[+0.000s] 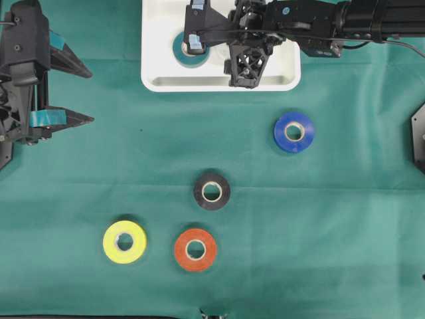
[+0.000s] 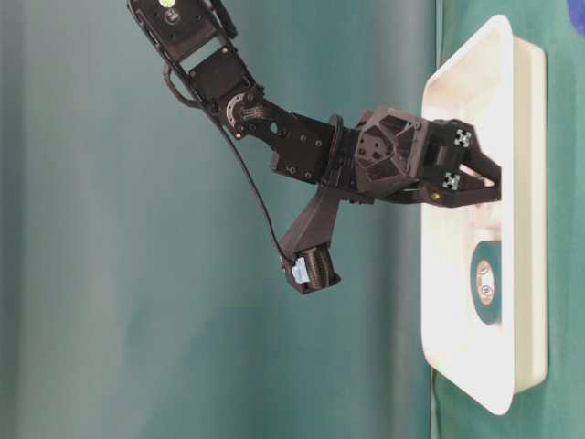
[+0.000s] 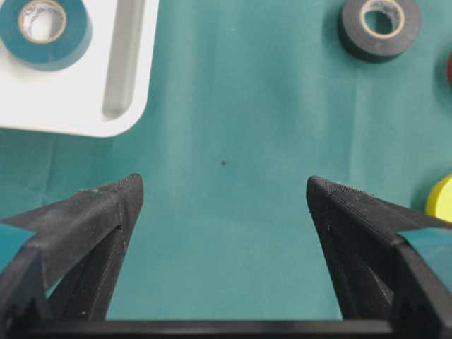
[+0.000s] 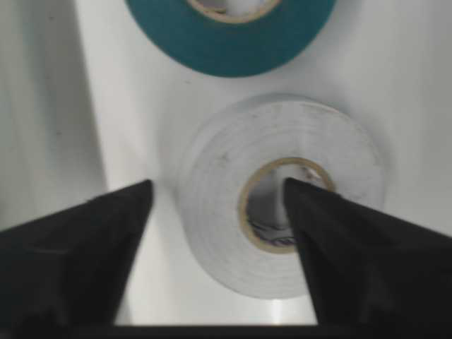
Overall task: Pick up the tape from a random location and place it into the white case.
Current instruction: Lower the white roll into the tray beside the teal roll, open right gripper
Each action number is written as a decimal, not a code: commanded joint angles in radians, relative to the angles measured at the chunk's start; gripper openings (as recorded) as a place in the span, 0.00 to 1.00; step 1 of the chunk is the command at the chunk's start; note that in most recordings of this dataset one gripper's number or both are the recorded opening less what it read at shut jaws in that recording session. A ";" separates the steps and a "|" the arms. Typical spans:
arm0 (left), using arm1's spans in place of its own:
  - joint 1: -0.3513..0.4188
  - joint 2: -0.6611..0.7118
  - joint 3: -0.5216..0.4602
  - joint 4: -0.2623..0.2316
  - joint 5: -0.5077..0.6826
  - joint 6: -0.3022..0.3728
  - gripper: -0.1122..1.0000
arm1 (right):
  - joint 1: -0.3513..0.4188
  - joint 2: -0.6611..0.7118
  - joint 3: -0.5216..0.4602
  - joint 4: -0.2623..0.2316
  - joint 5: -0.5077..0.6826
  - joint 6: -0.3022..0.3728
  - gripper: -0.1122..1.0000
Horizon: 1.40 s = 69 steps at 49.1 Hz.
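Right tool (image 4: pixel 215 194) astride white tape (image 4: pixel 282 194) (unlabelled)

No legible text anywhere; the white tape roll (image 4: pixel 282 205) core perhaps bears printing, too blurred to read.

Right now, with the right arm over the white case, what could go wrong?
One finger of the right gripper seems to sit at the white tape roll's core; lifting could drag the roll out of the white case. The teal roll lies right beside it and could get bumped. Four rolls, like the blue one, are still on the cloth.
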 commanded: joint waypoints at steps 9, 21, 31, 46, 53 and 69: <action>0.003 -0.002 -0.021 0.002 -0.006 -0.002 1.00 | -0.002 -0.035 -0.012 -0.003 -0.008 0.002 0.90; 0.003 -0.002 -0.021 0.002 -0.006 -0.002 1.00 | -0.002 -0.078 -0.017 -0.006 -0.003 -0.002 0.91; 0.003 -0.002 -0.021 0.002 -0.006 -0.002 1.00 | -0.002 -0.190 -0.028 -0.009 0.038 -0.008 0.91; 0.003 -0.002 -0.021 0.000 -0.006 -0.002 1.00 | 0.002 -0.308 -0.072 -0.021 0.192 -0.005 0.91; 0.003 -0.002 -0.021 0.000 -0.006 -0.002 1.00 | 0.011 -0.356 -0.097 -0.025 0.232 -0.005 0.91; 0.003 -0.003 -0.021 0.002 -0.006 -0.002 1.00 | 0.018 -0.397 -0.124 -0.044 0.245 -0.003 0.91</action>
